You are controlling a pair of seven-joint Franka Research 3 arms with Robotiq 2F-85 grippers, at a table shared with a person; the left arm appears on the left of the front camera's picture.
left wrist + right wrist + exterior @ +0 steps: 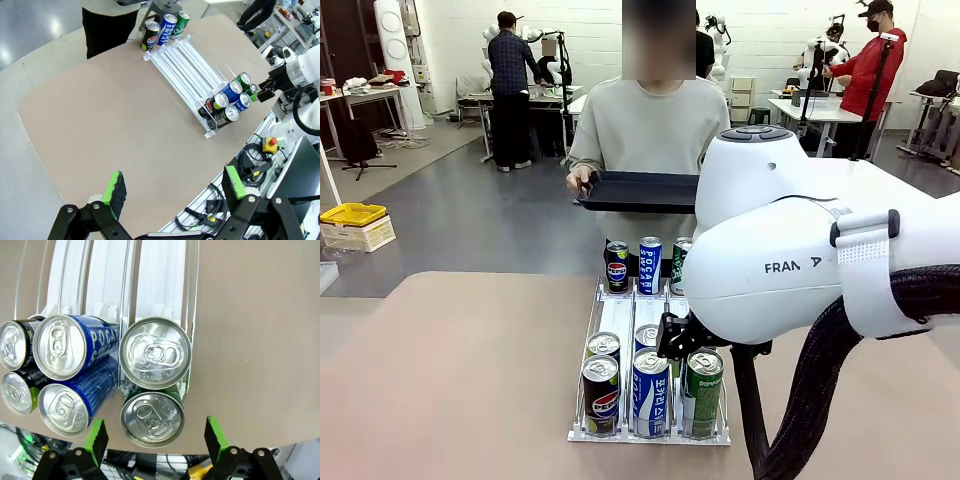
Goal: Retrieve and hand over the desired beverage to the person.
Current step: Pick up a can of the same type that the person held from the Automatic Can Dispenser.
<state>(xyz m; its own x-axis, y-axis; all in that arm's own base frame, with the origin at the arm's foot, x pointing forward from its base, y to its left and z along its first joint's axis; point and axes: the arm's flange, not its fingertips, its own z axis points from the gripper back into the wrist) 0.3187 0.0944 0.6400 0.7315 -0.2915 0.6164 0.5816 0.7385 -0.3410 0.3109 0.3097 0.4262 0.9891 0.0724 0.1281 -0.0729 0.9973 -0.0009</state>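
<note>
The left gripper [174,185] hangs wide open above bare table [100,125], with the can rack [185,65] well ahead of it. The right gripper [155,434] gapes too, hovering over the front green can [152,419]. Pocari Sweat cans [75,347] sit just to its left, with Pepsi cans [601,395] beyond. Past the rack, the person [650,125] holds a black tray [640,190]

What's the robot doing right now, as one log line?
right fingers: open above front green can | left fingers: open, holding nothing | person: holding black tray
</note>
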